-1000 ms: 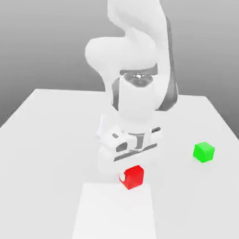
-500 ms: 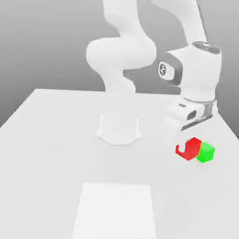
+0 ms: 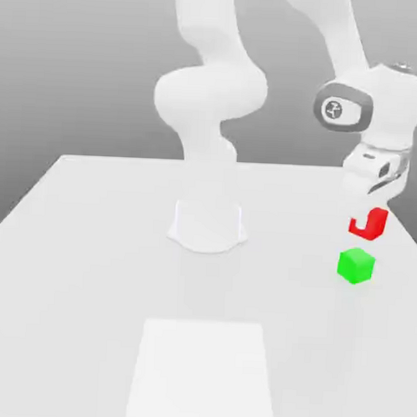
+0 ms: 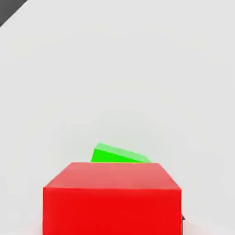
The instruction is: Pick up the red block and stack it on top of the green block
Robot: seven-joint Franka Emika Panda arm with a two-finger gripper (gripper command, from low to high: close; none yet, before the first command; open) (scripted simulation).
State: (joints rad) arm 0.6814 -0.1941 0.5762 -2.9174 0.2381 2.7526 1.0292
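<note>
One red block (image 3: pixel 375 223), one green block (image 3: pixel 355 266)

And the red block (image 3: pixel 377 223) sits right between the jaws, a small bright red cube with smooth, plain faces, gripped and carried up off the surface! One finger covers part of its side in the exterior view. Now the green block (image 3: pixel 355 266), a bright green cube, equally plain, resting flat on the surface, below the jaws and outside their grip! The hand view has the red one partly covering the green one, whose edges run at a slant to those of the gripped cube.
</note>
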